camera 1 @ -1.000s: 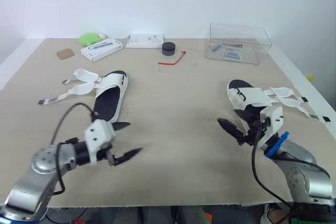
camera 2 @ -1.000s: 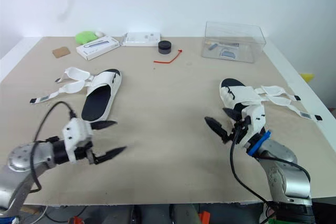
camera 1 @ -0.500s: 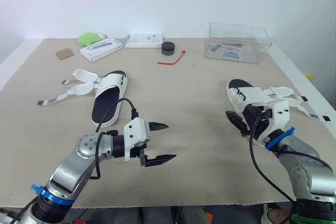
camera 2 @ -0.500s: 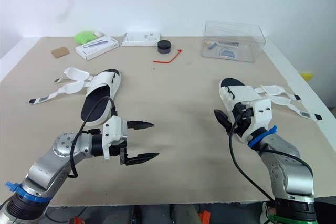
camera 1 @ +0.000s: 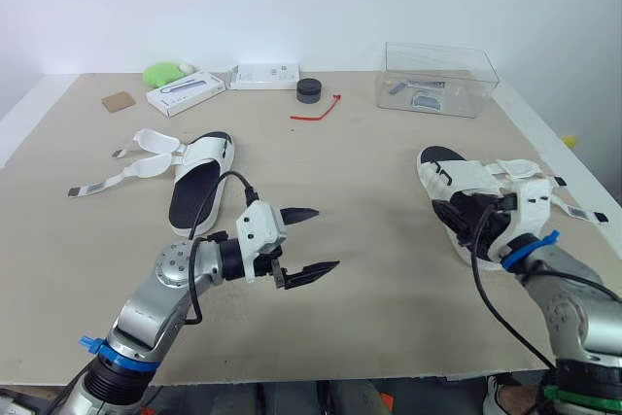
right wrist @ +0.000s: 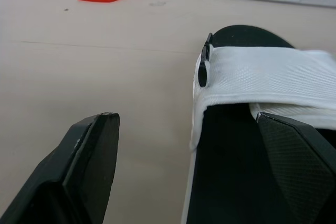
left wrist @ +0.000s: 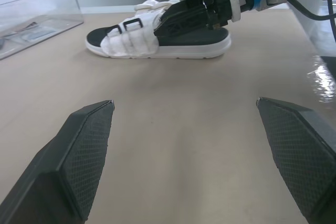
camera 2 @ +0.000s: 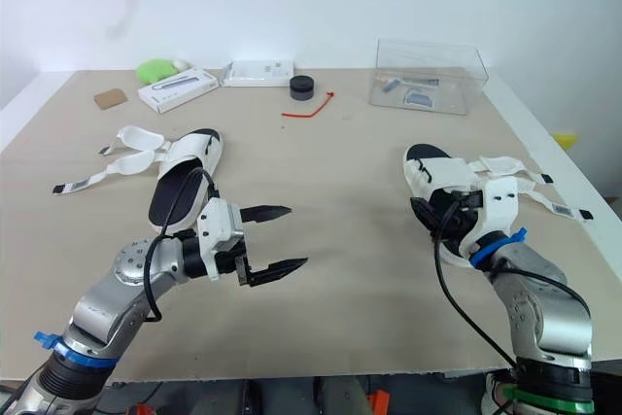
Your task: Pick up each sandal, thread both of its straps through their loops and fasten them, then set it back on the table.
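The left sandal, white with a black footbed, lies at the table's left, its two straps loose and spread outward. The right sandal lies at the right, its straps trailing toward the table edge. My left gripper hovers open over bare table near the middle, pointing at the right sandal. My right gripper is open at the right sandal's near end. One finger is over the table beside the sole. The other finger is over the footbed, behind the front band and its black loops.
Along the far edge stand a clear plastic box, a black round puck, a red zip tie, two white boxes, a green object and a brown card. The table's right edge runs close to the right sandal.
My left gripper has swung right from the near left toward the table's middle, still open. My right gripper has moved forward onto the right sandal's near end.
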